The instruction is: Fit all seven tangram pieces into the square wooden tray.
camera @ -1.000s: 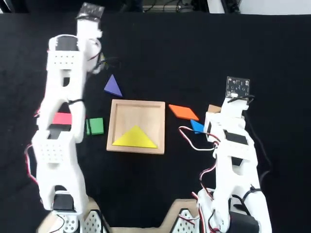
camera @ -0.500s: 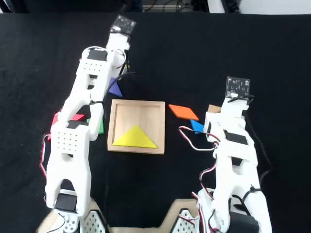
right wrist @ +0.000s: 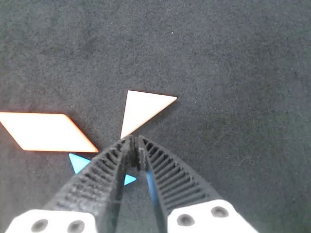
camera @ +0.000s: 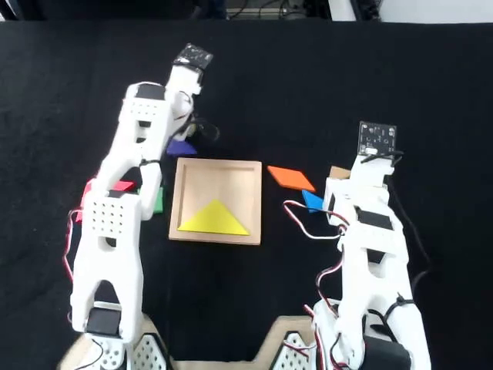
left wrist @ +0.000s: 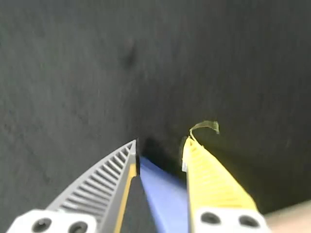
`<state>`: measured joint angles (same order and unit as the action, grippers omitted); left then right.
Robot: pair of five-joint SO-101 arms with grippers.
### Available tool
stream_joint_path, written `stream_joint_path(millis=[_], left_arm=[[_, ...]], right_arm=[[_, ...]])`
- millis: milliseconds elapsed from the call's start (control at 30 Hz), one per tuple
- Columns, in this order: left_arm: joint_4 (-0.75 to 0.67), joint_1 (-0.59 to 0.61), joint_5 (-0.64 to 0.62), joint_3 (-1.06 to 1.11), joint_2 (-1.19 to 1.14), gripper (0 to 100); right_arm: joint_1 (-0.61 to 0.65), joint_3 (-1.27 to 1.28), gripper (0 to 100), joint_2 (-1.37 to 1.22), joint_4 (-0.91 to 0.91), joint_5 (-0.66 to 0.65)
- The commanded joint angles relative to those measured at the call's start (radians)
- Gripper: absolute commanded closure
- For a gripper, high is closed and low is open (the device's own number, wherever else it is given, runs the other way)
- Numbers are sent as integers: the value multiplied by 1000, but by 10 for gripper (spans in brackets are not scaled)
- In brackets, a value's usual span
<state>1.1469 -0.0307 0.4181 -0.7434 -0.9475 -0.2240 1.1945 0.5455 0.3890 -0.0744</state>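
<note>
Left pincer (left wrist: 160, 143) spread apart, straddling the purple triangle (left wrist: 163, 199) flat on the black cloth; from the high view, that triangle (camera: 182, 146) half hidden under the left arm, just beyond the tray's far left corner. Right pincer (right wrist: 134, 141) closed, tips together and empty, just beside a corner of the pale triangle (right wrist: 143, 109), above the blue piece (right wrist: 77, 162), near the orange parallelogram (right wrist: 43, 131). From the high view: square wooden tray (camera: 217, 161) mid-tabletop (camera: 308, 85), holding the yellow triangle (camera: 214, 219); green piece (camera: 158, 202) and red piece (camera: 123, 186) left of it, partly under the arm. Cables (camera: 262, 9) beyond the cloth's far edge.
</note>
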Motion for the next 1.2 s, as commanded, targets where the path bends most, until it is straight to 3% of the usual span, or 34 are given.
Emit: stream_joint_path(millis=[0, 233, 533, 733, 800, 1000, 1067, 1167], left_arm=[[269, 65, 137, -82, 15, 841], [611, 131, 273, -203, 15, 842], [614, 242, 301, -174, 49, 842], [614, 283, 301, -61, 344, 842], [614, 303, 358, 21, 471, 842], [601, 407, 796, 504, 865, 842], [509, 450, 832, 670, 956, 842], [245, 522, 839, 923, 1039, 841]], right_arm=[[17, -12, 987, 21, -20, -2], [17, -12, 987, 21, -20, -2], [17, -4, 987, 19, -49, -2], [17, 5, 987, 19, -61, -2], [17, 5, 987, 19, -61, -2], [17, 5, 987, 19, -61, -2], [17, 5, 987, 19, -61, -2], [17, 7, 987, 19, -58, -2]])
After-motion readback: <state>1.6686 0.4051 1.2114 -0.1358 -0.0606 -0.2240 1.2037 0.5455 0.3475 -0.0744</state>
